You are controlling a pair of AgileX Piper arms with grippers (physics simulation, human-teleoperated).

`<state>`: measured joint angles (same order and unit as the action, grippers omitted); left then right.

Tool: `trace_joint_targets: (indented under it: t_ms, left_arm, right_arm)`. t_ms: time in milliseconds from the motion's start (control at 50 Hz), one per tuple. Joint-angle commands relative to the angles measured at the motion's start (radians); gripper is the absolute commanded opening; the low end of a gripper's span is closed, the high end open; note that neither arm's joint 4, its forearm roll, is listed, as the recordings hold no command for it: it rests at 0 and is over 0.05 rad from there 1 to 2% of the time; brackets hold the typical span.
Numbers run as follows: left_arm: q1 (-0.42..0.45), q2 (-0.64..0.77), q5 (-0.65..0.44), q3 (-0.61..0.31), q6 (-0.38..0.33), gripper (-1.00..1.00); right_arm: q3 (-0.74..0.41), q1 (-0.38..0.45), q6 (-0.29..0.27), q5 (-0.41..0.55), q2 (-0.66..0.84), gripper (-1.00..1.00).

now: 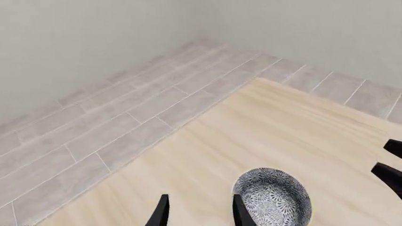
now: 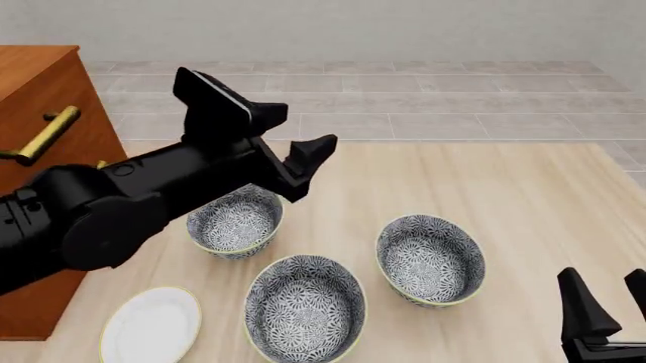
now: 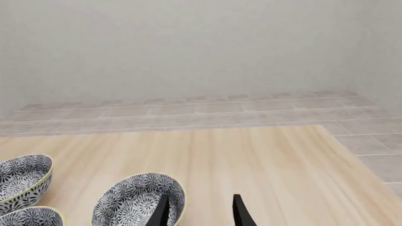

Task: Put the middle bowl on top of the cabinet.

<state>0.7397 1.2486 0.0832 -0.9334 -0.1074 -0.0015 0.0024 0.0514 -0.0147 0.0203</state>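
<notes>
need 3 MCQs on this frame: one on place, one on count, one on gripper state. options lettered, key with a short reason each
1. Where does the white plate lie?
A. On top of the cabinet
B. On the table at the near left, beside the cabinet
C. Inside a bowl

2. How many patterned bowls stand on the table?
A. Two
B. Three
C. Four

3. What does the left gripper hold?
A. Nothing
B. The middle bowl
C. The plate

Key:
1 B: the front view shows the plate flat on the table by the cabinet's base.
2 B: the left bowl, the middle bowl and the right bowl are all there.
3 A: the left wrist view shows only bare table between its parted fingers.
</notes>
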Motion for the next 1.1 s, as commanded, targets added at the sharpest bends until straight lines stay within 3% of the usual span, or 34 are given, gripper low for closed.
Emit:
trace_joint_targets:
  t_ms: [20,240,400,560,1100]
  left_arm:
    - [0.015,0.088,-0.024,-0.071,0.003,1.0]
    - [0.08,0.213,-0.148,-0.22,-0.014,1.0]
    - [0.097,0.261,-0.199,-0.273,-0.026,1.0]
    - [0.122,0.33,-0.263,-0.354,0.004,1.0]
    - [0.07,0.471,-0.306,-0.434,0.07,1.0]
  right_arm:
    - [-0.001,-0.001,0.005,0.0,0.0,1.0]
    - [0.0,-0.005,0.01,0.005,-0.011,1.0]
    - [0.001,-0.007,0.015,0.006,-0.014,1.0]
    - [0.0,-0.006,0.015,0.006,-0.014,1.0]
    - [0.0,-0.004,0.012,0.003,-0.017,1.0]
